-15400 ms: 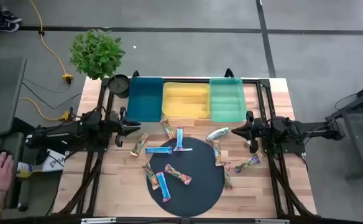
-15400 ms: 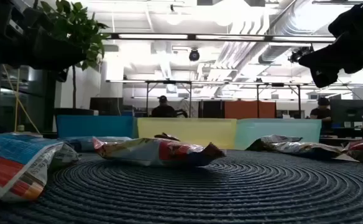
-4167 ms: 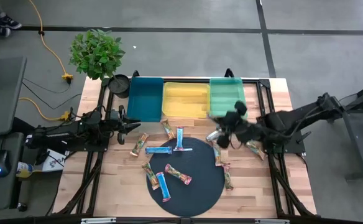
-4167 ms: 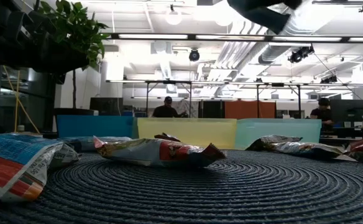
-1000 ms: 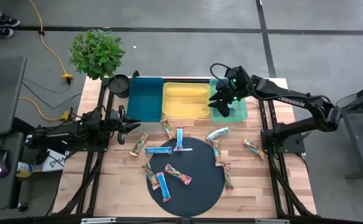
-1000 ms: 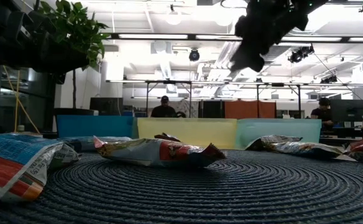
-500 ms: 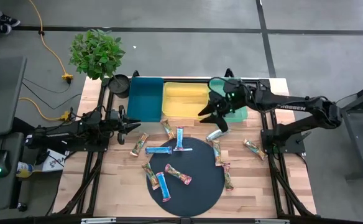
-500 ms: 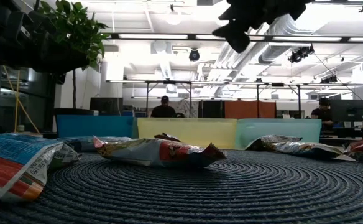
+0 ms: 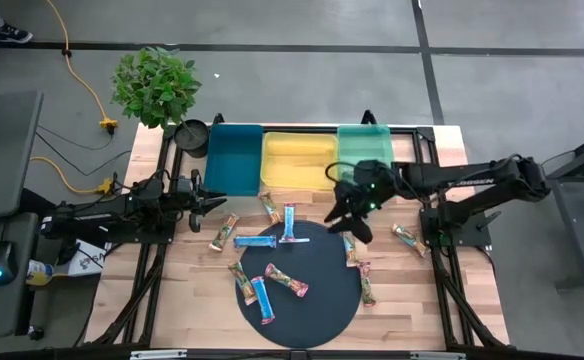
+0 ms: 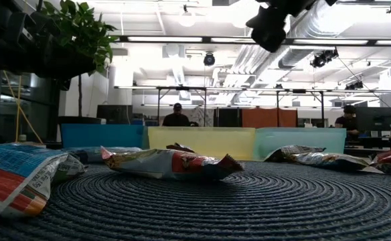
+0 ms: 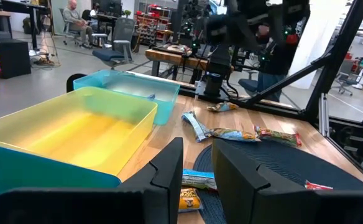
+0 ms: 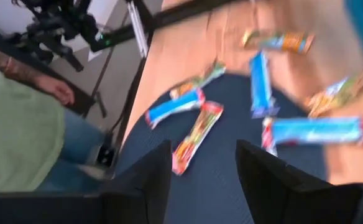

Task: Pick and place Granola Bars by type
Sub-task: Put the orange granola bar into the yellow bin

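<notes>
Several granola bars lie on the round dark mat (image 9: 302, 290) and on the wood around it: blue ones (image 9: 255, 240) (image 9: 289, 222), a tan-brown one (image 9: 269, 207), and colourful ones (image 9: 287, 283). My right gripper (image 9: 348, 224) hangs open high over the mat's far right edge, nothing between its fingers (image 12: 203, 180). It covers a silvery bar (image 11: 195, 124) in the high view. In the low view it shows at the top (image 10: 270, 30). My left gripper (image 9: 210, 201) waits at the table's left, its fingers a little apart (image 11: 197, 180) and empty.
Teal (image 9: 234, 158), yellow (image 9: 299, 160) and green (image 9: 364, 150) trays stand side by side along the far edge. A potted plant (image 9: 155, 85) stands at the far left corner. One bar (image 9: 407, 238) lies on the wood by the right arm's base. A person stands near the table (image 12: 20, 124).
My right gripper has swung from over the green tray toward the near edge and slightly left, ending above the mat's far right edge and the silvery bar. It has stayed high above the table. The bar by the right arm's base has shifted toward the far edge; the other bars on the table have not moved.
</notes>
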Motion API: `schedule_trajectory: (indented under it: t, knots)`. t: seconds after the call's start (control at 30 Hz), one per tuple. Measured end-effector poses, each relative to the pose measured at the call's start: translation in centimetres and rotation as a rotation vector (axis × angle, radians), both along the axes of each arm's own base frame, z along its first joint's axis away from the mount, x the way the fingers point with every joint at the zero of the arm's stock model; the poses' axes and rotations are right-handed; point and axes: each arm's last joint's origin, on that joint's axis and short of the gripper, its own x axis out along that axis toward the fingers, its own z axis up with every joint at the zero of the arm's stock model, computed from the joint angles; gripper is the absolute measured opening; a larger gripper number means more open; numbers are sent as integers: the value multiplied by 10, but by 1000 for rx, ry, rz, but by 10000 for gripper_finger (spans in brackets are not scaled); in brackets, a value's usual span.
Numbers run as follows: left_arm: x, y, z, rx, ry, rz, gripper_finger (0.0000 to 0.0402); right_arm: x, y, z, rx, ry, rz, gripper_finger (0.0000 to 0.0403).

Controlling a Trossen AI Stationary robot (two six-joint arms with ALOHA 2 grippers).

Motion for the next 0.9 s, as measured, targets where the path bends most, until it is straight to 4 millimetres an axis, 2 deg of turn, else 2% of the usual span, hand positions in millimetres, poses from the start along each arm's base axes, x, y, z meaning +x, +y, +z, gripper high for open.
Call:
schedule_trajectory:
  t: [0.23, 0.4, 0.57, 0.63, 0.8, 0.9]
  knots:
    - [0, 0, 0, 0, 0, 0, 82, -13, 35, -14, 62, 249, -40, 161]
    - [0, 0, 0, 0, 0, 0, 82, -35, 52, -30, 15, 535, -146, 161]
    - [0, 0, 0, 0, -1, 0, 82, -61, 51, -41, -43, 827, -436, 161]
    - [0, 0, 0, 0, 0, 0, 82, -66, 49, -42, -35, 886, -552, 161]
    - [0, 0, 0, 0, 0, 0, 82, -69, 51, -43, -57, 887, -611, 167]
    - [0, 0, 0, 0, 0, 0, 82, -73, 53, -44, -20, 946, -613, 174]
